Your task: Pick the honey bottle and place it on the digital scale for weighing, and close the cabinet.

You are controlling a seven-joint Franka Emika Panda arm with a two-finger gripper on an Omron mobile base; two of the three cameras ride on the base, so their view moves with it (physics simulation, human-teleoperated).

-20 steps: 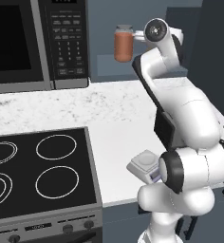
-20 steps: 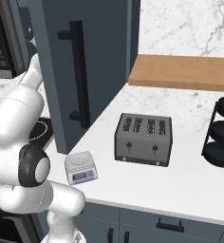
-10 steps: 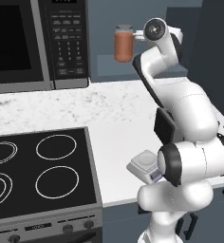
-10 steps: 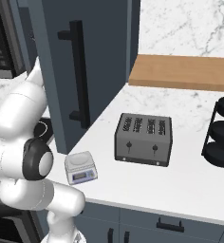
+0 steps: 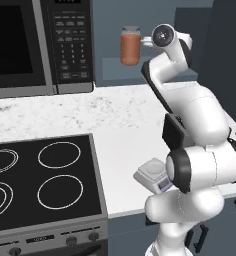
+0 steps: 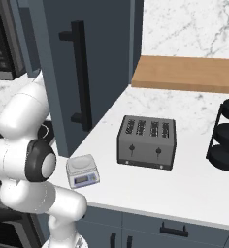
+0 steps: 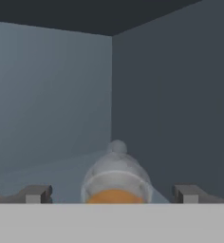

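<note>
My claw (image 7: 112, 194) is spread wide inside the cabinet (image 7: 171, 104), a fingertip (image 7: 35, 193) on either side of the honey bottle (image 7: 115, 178). Neither tip touches it.

The desk (image 6: 194, 179) looks like pale speckled stone with a smooth, faintly matt face, and a bare wooden shelf runs along the wall above its back. The cabinet (image 6: 104, 63) door is flat matt slate-blue paint with a dark bar handle, while the toaster (image 6: 146, 142) has a dull grey casing. The honey bottle (image 7: 116, 182) shows a translucent, frosted pale cap over clear amber.
</note>
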